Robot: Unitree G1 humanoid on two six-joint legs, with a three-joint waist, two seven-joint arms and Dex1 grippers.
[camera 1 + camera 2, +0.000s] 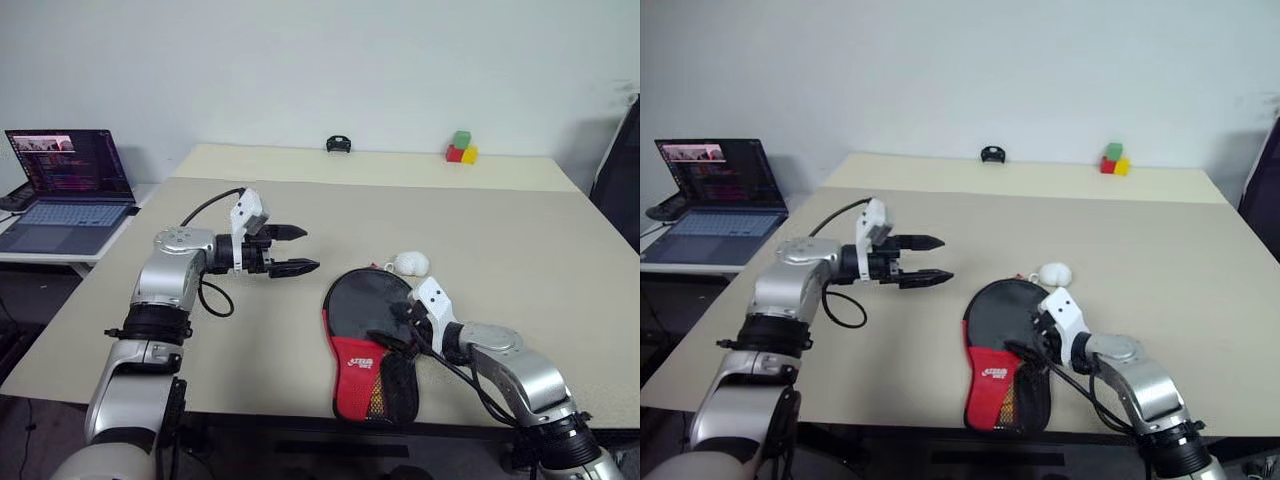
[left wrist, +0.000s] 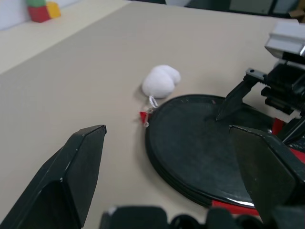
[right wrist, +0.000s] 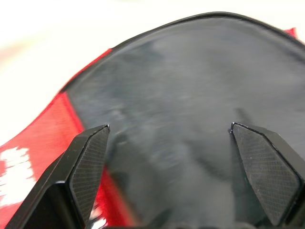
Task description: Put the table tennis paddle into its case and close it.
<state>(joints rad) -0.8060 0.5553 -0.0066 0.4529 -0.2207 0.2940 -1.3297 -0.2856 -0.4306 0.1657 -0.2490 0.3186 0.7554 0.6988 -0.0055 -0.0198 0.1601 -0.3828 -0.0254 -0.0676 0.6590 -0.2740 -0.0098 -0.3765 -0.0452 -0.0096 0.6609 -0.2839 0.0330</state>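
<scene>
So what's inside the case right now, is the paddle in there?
The case lies flat on the table, its round black top and red panel showing. Its inside is covered, so the paddle can't be confirmed. A small white fluffy charm lies beside its rim.

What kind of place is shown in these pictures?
Probably an office or lab room used for robot trials: a large plain beige table against a bare wall, an open laptop on a side desk, and small coloured blocks at the table's far edge.
</scene>
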